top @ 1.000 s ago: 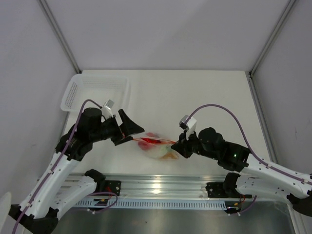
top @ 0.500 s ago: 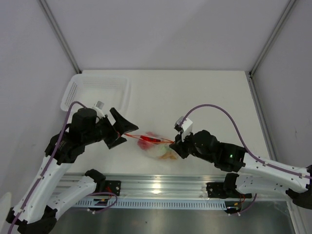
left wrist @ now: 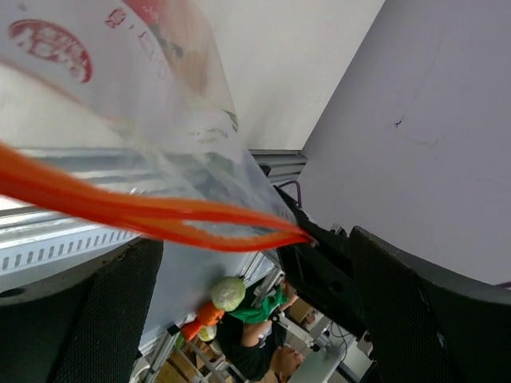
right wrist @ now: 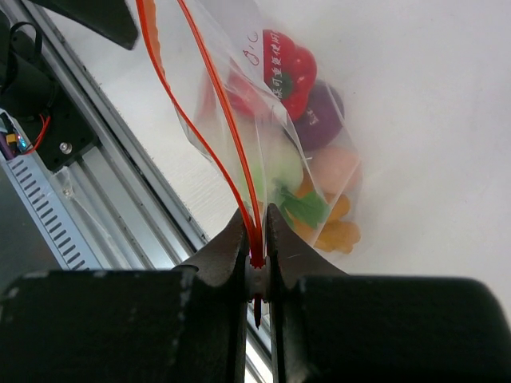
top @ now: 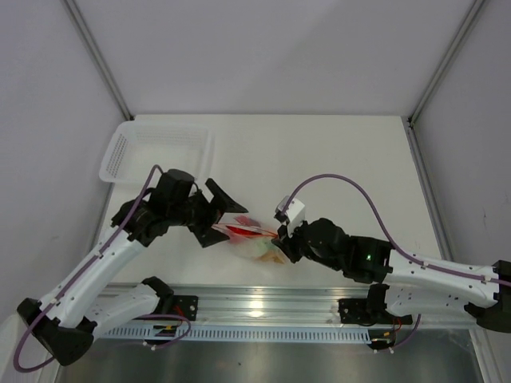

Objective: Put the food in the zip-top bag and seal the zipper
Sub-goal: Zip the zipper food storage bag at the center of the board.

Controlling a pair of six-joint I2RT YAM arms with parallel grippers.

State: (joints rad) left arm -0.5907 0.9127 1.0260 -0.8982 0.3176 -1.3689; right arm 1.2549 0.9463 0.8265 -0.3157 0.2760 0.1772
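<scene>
Here, at lower centre of the overhead view, the clear bag (top: 254,242) lies on the white table (top: 335,159), toy food (right wrist: 307,120) already inside: red, purple, green and orange pieces. The right gripper (right wrist: 255,263) is clamped on one end of the orange zipper (right wrist: 209,144). The strip runs leftward toward the left gripper (top: 222,215), whose fingers stand wide apart around its other end. A white basket (top: 156,148) sits upper left.

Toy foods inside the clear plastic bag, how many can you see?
5, all bunched at the bag's bottom: a red round toy food on top, a purple one beside it, a white-and-green one below, a pinkish-orange one, an orange one lowest. Others may be hidden.
</scene>
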